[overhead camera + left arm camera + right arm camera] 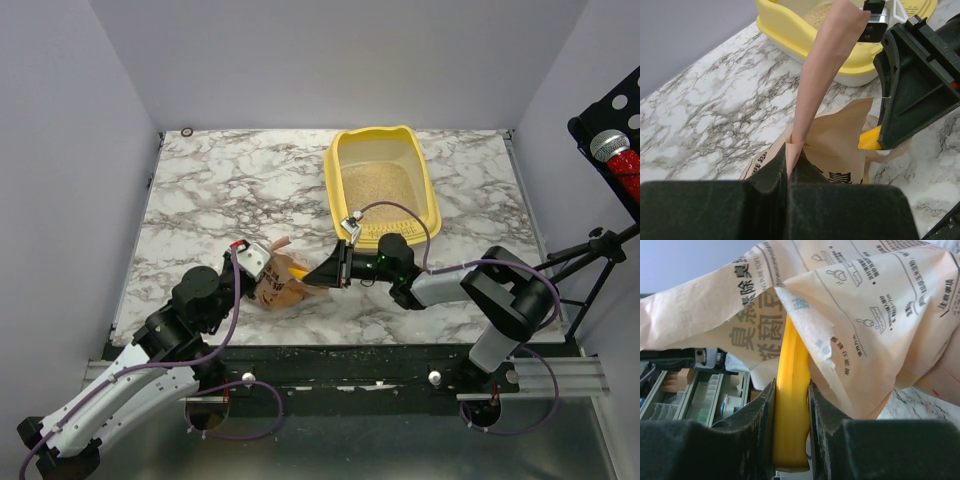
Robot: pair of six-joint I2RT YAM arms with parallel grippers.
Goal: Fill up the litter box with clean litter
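Nearest, the left gripper (pixel 788 156) pinches tight on the bag (pixel 840 145) edge; the right gripper (pixel 792 390) clamps the scoop (pixel 790 430) handle (far end hidden under the bag). Beyond them, the litter box (pixel 334 185) holds a layer of litter (pixel 378 185).

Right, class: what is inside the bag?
The scoop, held by the right end effector, runs into the bag. Its far end and whatever else is inside are hidden.
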